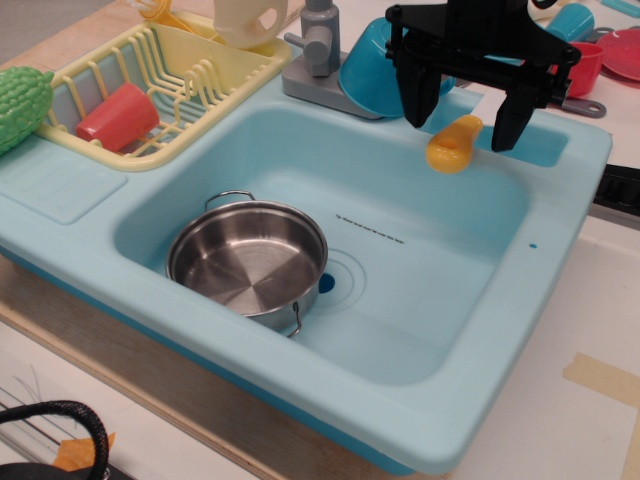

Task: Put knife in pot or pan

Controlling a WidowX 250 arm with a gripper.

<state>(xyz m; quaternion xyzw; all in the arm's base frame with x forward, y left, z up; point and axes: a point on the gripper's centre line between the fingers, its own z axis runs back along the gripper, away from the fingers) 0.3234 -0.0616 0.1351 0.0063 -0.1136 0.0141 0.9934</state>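
Note:
The knife (452, 145) rests on the ledge at the sink's back right. Its yellow-orange handle, with the hole in its rounded end, juts over the basin, and the white blade is mostly hidden behind the gripper. My black gripper (460, 135) hangs over it, open, with one finger on each side of the handle and a gap to both. The shiny steel pot (248, 262) stands empty at the front left of the basin, far from the gripper.
The light blue sink (470, 400) fills the view. A blue cup (378, 70) and grey faucet (318, 40) stand just left of the gripper. A yellow dish rack (190, 70) holds a red cup (118, 115). A red cup (575, 70) sits behind on the right.

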